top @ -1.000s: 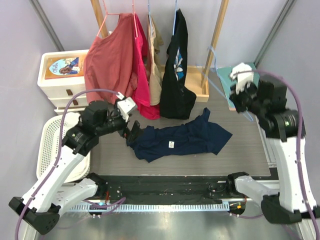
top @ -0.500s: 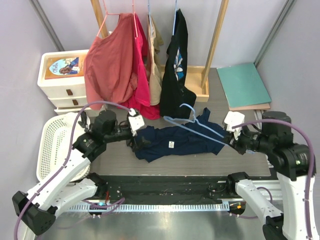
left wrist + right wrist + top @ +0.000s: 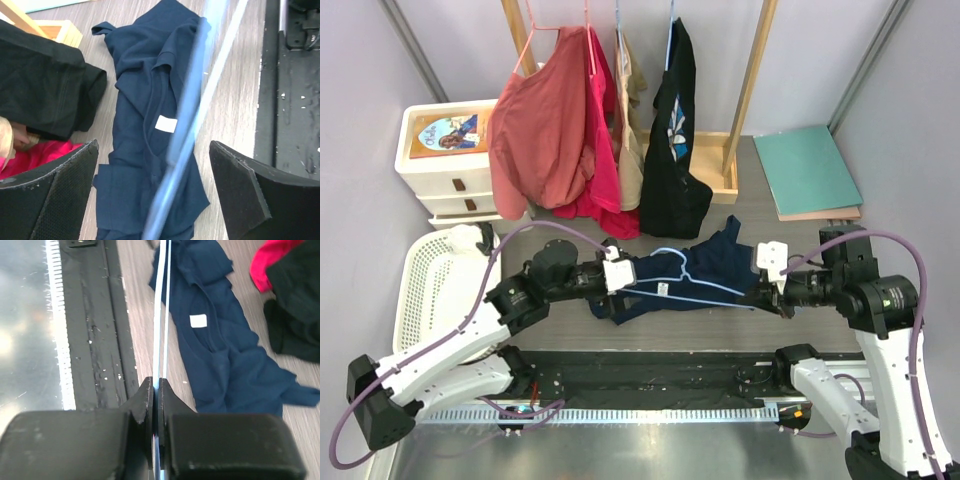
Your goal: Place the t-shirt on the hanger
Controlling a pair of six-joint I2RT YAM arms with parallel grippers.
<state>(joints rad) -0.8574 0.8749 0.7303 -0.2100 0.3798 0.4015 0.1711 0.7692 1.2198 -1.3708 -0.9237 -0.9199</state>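
The navy t-shirt [image 3: 715, 262] lies crumpled on the grey table, its white neck tag [image 3: 165, 123] facing up. My right gripper [image 3: 761, 291] is shut on one end of the light-blue wire hanger [image 3: 710, 284] and holds it well above the shirt. In the right wrist view the wire [image 3: 162, 305] runs straight out from my closed right gripper [image 3: 156, 386] beside the shirt [image 3: 220, 350]. My left gripper [image 3: 632, 282] is open over the shirt's neck end. In the left wrist view the blurred hanger [image 3: 190, 115] passes between the wide-open left gripper's [image 3: 152, 170] fingers, above the shirt [image 3: 140, 85].
A wooden rack at the back holds red and pink shirts [image 3: 545, 130] and a black graphic shirt [image 3: 675, 140] that hangs down to the table. A white drawer unit [image 3: 440, 165] and a white basket [image 3: 425, 290] stand at the left, a teal board [image 3: 808, 168] at the back right, and a black rail [image 3: 660, 365] along the near edge.
My right arm has swung the hanger from the back right down to above the shirt. My left gripper has moved right, over the shirt's neck end, and the hanger now runs between its fingers.
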